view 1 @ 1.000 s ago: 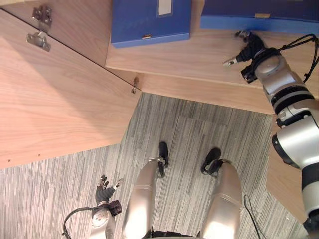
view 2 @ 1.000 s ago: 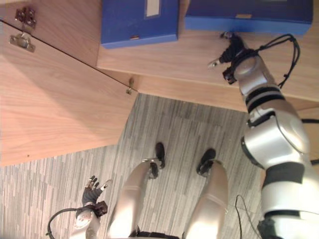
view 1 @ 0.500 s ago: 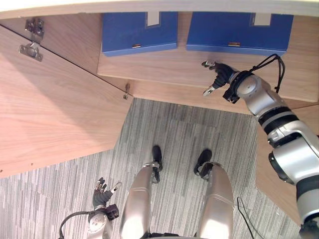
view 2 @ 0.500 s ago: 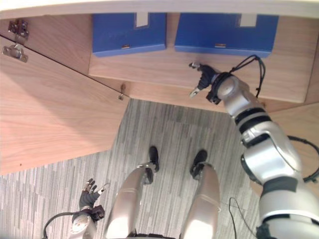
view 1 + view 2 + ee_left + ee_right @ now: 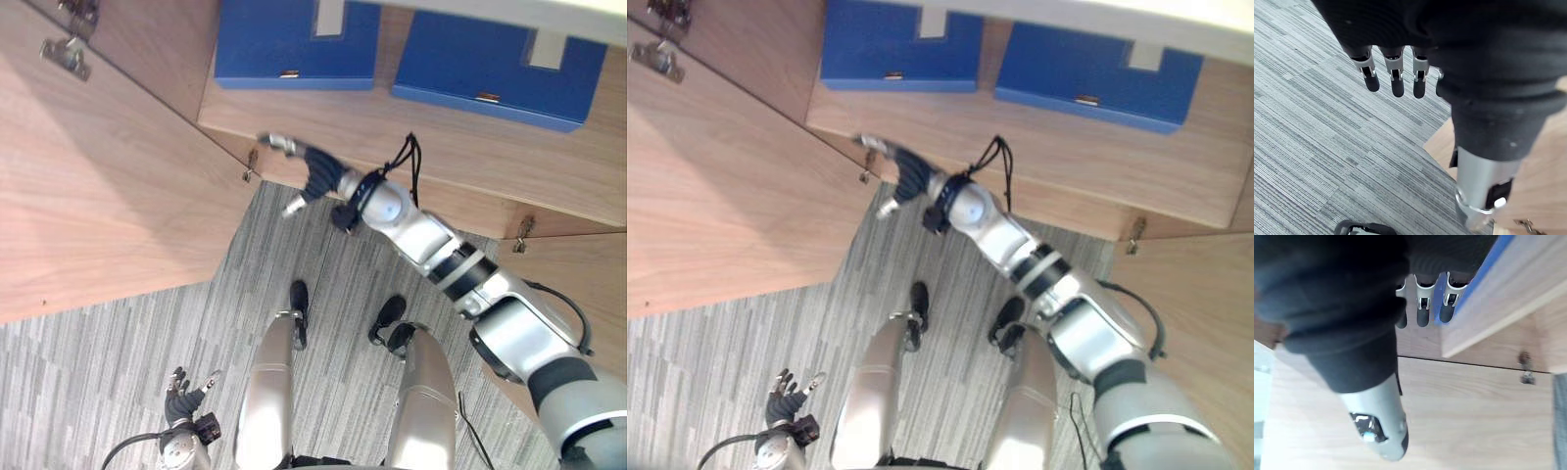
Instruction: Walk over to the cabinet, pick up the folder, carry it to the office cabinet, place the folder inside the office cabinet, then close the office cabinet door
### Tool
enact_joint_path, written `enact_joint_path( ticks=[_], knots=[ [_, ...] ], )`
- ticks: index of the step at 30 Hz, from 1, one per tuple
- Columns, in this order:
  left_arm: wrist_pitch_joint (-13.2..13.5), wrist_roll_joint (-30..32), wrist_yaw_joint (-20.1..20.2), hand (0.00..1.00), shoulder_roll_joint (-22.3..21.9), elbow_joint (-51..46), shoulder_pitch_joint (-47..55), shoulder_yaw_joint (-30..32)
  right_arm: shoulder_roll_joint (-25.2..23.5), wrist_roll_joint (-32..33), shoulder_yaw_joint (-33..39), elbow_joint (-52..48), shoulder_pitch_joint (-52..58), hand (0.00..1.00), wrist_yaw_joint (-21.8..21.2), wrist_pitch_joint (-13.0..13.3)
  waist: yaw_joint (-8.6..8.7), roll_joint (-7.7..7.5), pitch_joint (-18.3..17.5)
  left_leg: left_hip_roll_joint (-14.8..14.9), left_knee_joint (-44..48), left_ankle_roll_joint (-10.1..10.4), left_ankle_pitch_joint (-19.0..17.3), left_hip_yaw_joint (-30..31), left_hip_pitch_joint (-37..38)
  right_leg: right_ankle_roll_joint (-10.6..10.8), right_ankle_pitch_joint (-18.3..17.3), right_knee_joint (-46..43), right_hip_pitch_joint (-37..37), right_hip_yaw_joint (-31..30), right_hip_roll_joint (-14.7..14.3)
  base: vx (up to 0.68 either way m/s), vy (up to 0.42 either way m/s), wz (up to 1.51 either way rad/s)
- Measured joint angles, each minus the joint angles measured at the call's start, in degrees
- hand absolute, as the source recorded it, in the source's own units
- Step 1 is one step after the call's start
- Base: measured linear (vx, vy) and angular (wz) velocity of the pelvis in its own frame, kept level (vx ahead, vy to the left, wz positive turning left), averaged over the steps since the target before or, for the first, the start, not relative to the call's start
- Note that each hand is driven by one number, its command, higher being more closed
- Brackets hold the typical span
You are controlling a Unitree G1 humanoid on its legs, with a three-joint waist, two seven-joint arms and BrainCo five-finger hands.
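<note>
Two blue folders lie flat on the wooden cabinet shelf [image 5: 441,147], one at the left [image 5: 294,44] and one at the right [image 5: 500,69]. My right hand [image 5: 309,176] reaches across the shelf's front edge toward its left end, close to the edge of the open left door [image 5: 108,196]. Its fingers [image 5: 1422,308] are straight and hold nothing. My left hand [image 5: 186,406] hangs low at my left side over the carpet, its fingers [image 5: 1393,73] straight and empty.
The left door swings out wide over the grey striped carpet [image 5: 98,372], with hinges [image 5: 69,54] at its top. A second wooden door [image 5: 578,284] stands at the right with a hinge [image 5: 522,235]. Open carpet lies in front of the cabinet.
My right hand has swung left from in front of the right folder to the shelf's left end by the open door. The view has shifted. The left hand stays low.
</note>
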State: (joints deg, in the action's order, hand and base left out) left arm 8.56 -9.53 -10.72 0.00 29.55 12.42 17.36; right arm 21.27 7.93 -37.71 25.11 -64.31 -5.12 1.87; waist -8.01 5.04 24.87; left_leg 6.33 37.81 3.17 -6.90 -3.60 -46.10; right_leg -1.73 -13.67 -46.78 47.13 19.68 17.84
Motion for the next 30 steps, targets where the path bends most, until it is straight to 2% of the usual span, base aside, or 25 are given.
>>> enact_joint_path(
  ticks=[2,10,15,19,23,24,30],
  knots=[
    [0.12,-0.01,-0.94,0.0,0.43,0.41,-0.56,0.3,-1.57,-0.05,3.07,3.68,-2.11,0.0,2.23,0.48,-1.24,-0.3,0.05,-0.74,1.35,0.02,-0.33,1.24,-2.5,0.35,-0.31,-0.92,1.34,0.76,0.8,-0.07,0.071,0.29],
    [0.74,-0.26,-3.56,0.0,-0.82,1.53,-4.17,2.4,-2.38,2.51,7.13,14.4,-6.32,0.0,5.18,-0.53,-3.35,-0.59,0.38,-4.12,4.84,0.08,1.06,5.73,-10.26,1.35,-2.19,-6.07,5.93,3.65,4.85,-0.03,0.039,0.35],
    [0.69,-0.36,-4.51,0.0,-2.53,2.73,-4.56,4.85,-2.28,1.63,7.04,18.25,-9.51,0.0,5.49,-0.89,-4.06,-1.04,0.72,-4.14,5.77,0.14,1.09,6.64,-12.14,1.59,-2.61,-6.75,7.1,4.23,4.85,-0.03,0.032,0.05],
    [0.71,-0.53,-5.3,0.0,-2.58,3.45,-4.81,7.17,-2.19,-2.66,6.54,20.23,-11.45,0.0,5.51,-1.92,-4.33,-1.1,0.77,-4.46,6.76,0.69,0.93,7.68,-13.64,1.63,-3.63,-8.14,7.81,5.2,5.35,-0.02,0.016,0.12],
    [0.71,-0.55,-5.86,0.0,-2.82,3.7,-5.0,8.74,-1.79,-2.18,6.69,23.12,-11.87,0.0,5.62,-2.55,-4.96,-1.14,0.82,-4.99,6.72,1.21,1.11,8.93,-14.23,1.51,-4.49,-8.87,7.93,6.0,5.71,0.0,0.003,0.14],
    [0.72,-0.58,-5.89,0.0,-2.83,3.7,-5.01,9.03,-1.64,-1.52,6.81,23.12,-11.97,0.0,5.67,-2.55,-4.97,-1.14,0.82,-4.99,6.72,1.25,1.14,9.06,-14.41,1.49,-4.55,-8.89,7.98,6.16,5.71,0.02,0.013,0.07],
    [0.77,-2.97,-5.91,0.0,-3.42,3.74,-6.03,9.77,1.07,13.83,9.64,24.24,-13.59,0.0,7.14,-2.55,-5.5,-1.22,0.89,-5.25,7.04,1.26,1.38,9.61,-15.2,1.27,-4.68,-9.53,8.38,6.64,6.06,0.02,0.021,0.05]
  ],
)
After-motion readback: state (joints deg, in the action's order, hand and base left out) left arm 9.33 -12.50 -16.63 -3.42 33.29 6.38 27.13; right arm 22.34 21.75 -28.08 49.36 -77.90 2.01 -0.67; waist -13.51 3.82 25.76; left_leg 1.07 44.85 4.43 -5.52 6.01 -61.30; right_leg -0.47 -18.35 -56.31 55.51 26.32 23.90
